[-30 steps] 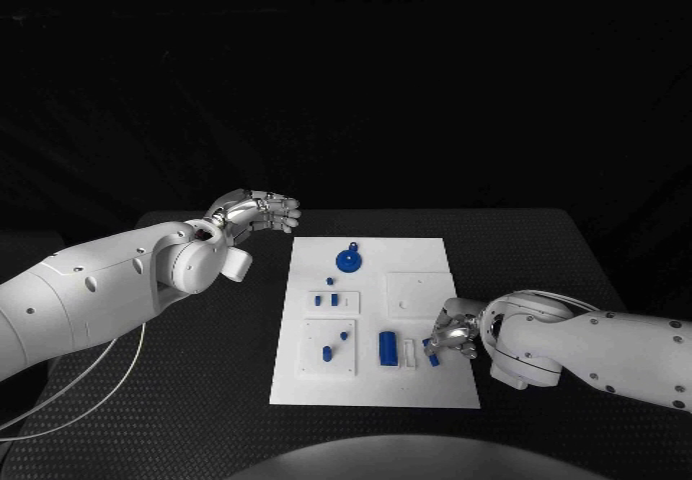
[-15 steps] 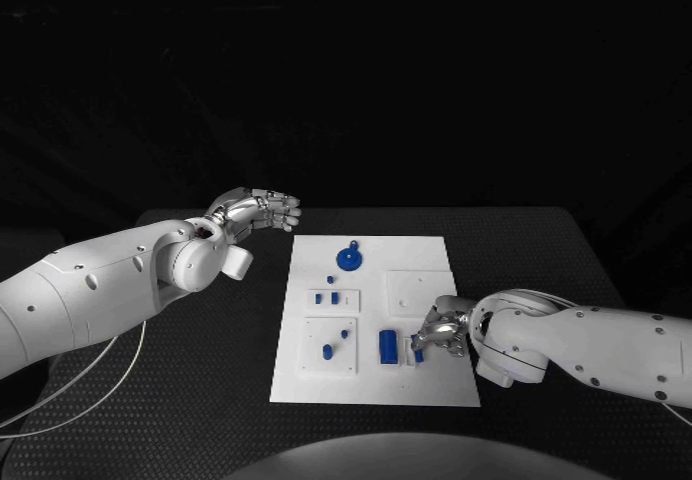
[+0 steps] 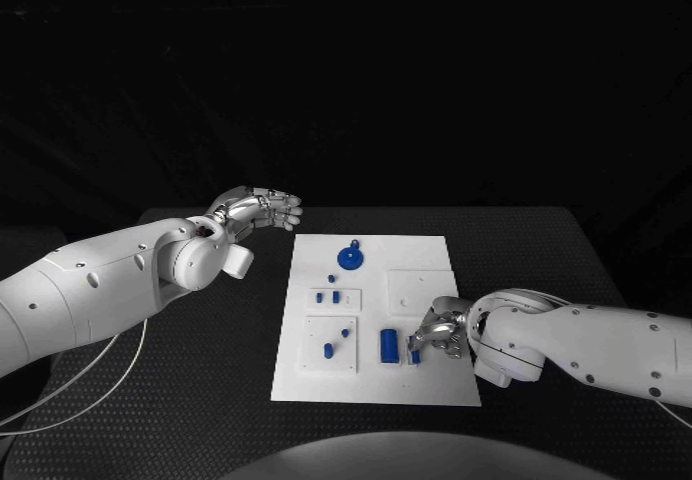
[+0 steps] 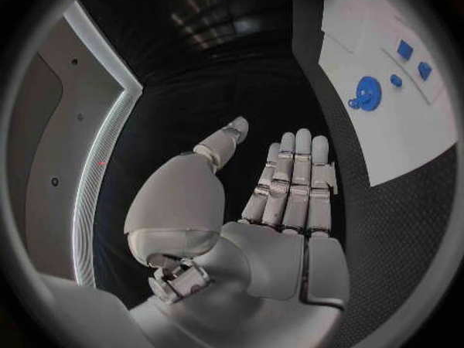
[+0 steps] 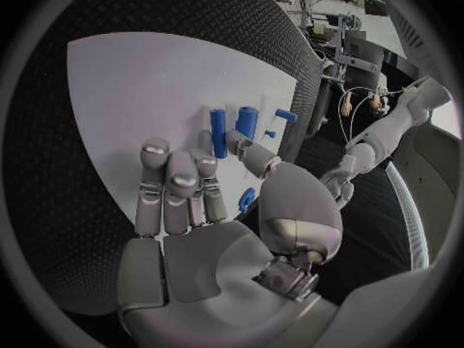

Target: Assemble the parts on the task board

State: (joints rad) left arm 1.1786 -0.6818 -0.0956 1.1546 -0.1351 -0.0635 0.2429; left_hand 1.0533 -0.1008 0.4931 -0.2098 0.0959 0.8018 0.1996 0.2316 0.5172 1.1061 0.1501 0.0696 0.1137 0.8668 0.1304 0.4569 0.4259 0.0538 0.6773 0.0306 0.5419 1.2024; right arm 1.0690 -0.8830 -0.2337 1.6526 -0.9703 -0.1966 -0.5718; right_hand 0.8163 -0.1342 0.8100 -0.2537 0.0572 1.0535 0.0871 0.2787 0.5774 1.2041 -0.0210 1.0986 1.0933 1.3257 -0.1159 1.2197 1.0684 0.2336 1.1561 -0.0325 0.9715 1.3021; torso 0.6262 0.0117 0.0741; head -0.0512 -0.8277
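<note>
Rightward hand (image 3: 437,335) has crept further over my task board (image 3: 418,390), fingertips on a blue part (image 3: 415,355), grip unconfirmed; left hand (image 3: 260,212) idle, holding nothing.

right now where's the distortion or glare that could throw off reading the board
Head view: dark surroundings, the white task board stands out bright, edges straight. Left wrist view: fisheye curves the board's edge, left hand fills the middle. Right wrist view: same bending, right hand hides part of the board.
</note>
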